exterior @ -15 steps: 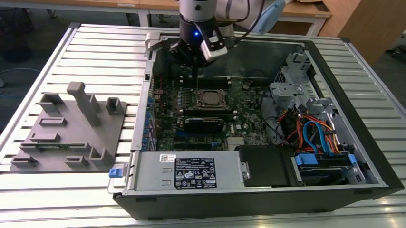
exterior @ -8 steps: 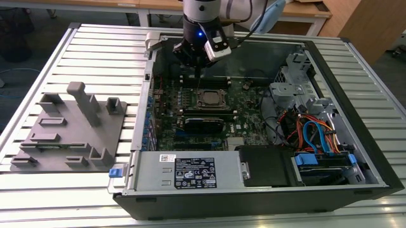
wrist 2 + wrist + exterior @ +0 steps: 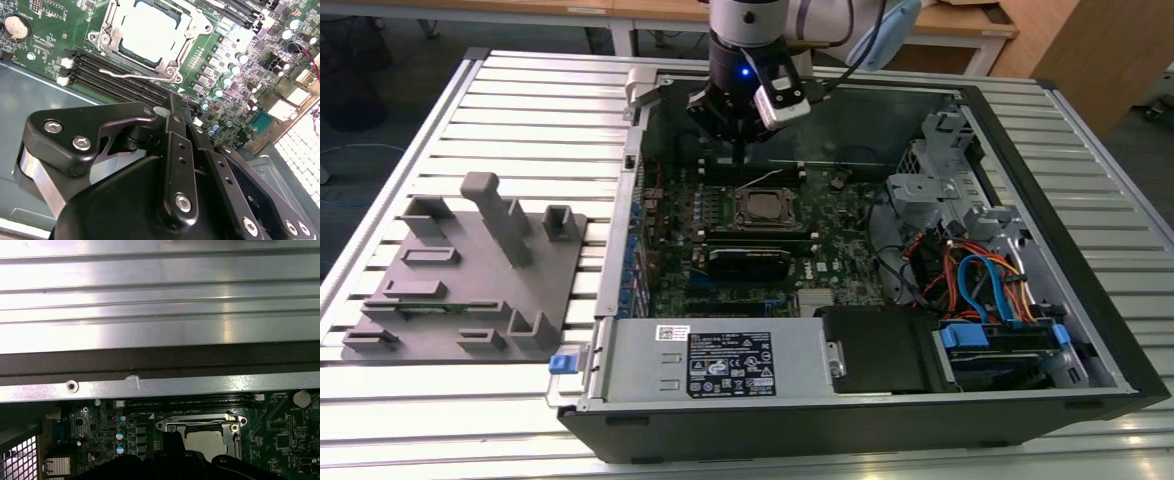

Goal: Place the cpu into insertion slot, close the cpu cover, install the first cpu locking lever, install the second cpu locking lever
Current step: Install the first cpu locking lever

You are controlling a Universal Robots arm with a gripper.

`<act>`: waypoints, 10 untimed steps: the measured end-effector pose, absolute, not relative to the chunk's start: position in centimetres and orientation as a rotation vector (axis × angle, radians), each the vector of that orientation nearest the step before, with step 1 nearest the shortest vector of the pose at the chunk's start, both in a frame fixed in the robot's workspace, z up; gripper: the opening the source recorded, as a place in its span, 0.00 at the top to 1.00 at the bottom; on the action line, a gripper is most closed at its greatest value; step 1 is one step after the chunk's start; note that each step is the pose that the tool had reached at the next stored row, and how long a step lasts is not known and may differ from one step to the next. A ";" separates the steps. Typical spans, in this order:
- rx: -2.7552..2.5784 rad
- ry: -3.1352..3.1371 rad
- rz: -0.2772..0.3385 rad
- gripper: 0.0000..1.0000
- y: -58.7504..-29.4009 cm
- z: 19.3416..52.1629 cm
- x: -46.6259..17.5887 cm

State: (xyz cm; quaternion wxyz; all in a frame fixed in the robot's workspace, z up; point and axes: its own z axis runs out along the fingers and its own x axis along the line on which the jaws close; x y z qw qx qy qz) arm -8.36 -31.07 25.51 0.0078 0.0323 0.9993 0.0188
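1. Our gripper (image 3: 740, 158) hangs over the open computer case (image 3: 1067, 300), pointing down at the green motherboard (image 3: 45, 45).
2. In the second wrist view its fingers (image 3: 172, 115) are pressed together, and we see nothing pinched between them.
3. The cpu (image 3: 150, 35) sits in the insertion slot (image 3: 736, 210), near the gripper and just beyond the fingertips. Its silvery-grey top faces up.
4. The cpu cover (image 3: 108, 35) lies flat over the cpu, its square window framing the metal top.
5. A thin wire locking lever (image 3: 132, 75) runs between the fingertips and the socket, lying across the long black memory slots (image 3: 115, 87). We cannot tell whether it is hooked down, or whether the fingertips touch it.
6. In the exterior view a thin pale rod (image 3: 763, 180) slants up from the socket's edge, just below the gripper tip.
7. In the first wrist view the cpu (image 3: 206, 442) and the cover's frame (image 3: 200, 420) lie just past the gripper's dark tip (image 3: 172, 442), with the case's metal wall (image 3: 150, 387) beyond them.
8. Well apart from the gripper, at the case's opposite end, we see the grey power supply box (image 3: 720, 365) and a bundle of coloured cables (image 3: 981, 285).
9. Outside the case, a grey fixture block (image 3: 467, 280) rests on the slatted table (image 3: 400, 420), far from the gripper.
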 end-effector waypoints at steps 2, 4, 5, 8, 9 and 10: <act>0.101 3.124 0.059 0.89 -31.1 25.5 -8.4; 0.101 3.124 0.059 0.89 -31.1 25.5 -8.4; 0.101 3.124 0.059 0.89 -31.1 25.5 -8.4; 0.101 3.124 0.059 0.89 -31.1 25.5 -8.4; 0.101 3.124 0.060 0.89 -31.1 25.5 -8.3; 0.101 3.124 0.071 0.89 -31.1 25.5 -8.3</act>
